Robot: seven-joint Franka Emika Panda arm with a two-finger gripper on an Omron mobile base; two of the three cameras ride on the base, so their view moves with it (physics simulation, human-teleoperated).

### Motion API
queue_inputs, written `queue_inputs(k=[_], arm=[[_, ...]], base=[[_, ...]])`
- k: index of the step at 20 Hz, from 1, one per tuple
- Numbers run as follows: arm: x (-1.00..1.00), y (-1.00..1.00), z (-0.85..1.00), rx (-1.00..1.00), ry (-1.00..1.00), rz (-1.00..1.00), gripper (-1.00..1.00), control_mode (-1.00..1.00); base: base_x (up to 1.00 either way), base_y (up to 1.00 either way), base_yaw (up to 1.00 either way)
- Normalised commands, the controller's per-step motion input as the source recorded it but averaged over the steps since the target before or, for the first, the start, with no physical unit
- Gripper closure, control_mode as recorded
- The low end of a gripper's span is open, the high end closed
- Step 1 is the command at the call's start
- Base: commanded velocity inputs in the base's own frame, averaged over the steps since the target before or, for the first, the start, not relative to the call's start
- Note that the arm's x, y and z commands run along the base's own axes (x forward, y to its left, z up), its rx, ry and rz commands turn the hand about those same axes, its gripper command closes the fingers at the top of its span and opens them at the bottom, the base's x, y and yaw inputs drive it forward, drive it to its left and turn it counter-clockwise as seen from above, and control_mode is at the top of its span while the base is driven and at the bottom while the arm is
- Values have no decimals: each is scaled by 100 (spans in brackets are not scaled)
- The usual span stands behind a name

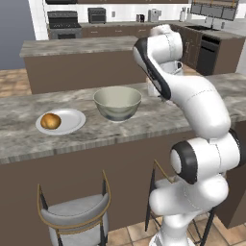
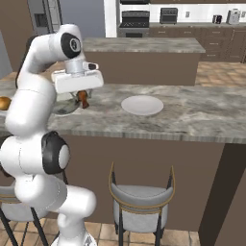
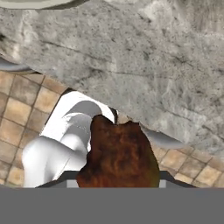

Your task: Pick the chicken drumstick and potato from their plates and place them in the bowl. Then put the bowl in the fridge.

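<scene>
My gripper [image 2: 83,97] is shut on the dark brown chicken drumstick [image 2: 84,100] and holds it above the counter, just right of the cream bowl [image 1: 117,102]. In the hand view the drumstick [image 3: 118,155] covers the fingertips, and the bowl's rim [image 3: 35,3] shows at the top edge. The bowl [image 2: 64,106] is partly hidden behind my arm in the right base view. The golden potato [image 1: 50,120] lies on a white plate [image 1: 73,120] left of the bowl. A second white plate [image 2: 141,105] sits bare to the right. The grey fridge [image 2: 42,17] stands at the far left.
The grey stone counter [image 1: 144,120] has two stools beneath its front edge [image 1: 77,214], [image 2: 139,202]. A second island [image 1: 77,45] stands behind, with a stove and cabinets along the back wall.
</scene>
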Motion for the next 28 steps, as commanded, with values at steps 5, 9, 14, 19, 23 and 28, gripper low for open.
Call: queue_inputs(k=[5,9,14,19,23,28], arm=[[35,65,14,-3,2,16,100,-100],[49,52,7,3,7,22,100,-100],[51,43,4,13,1,24,100,-100],[40,40,0,10,1,45,100,-100],[37,34,-4,10,1,49,100,-100],[35,11,-10,15,1,48,100,-100]], base=[[0,0,0],[0,0,0],[0,0,0],[0,0,0],[0,0,0],[0,0,0]])
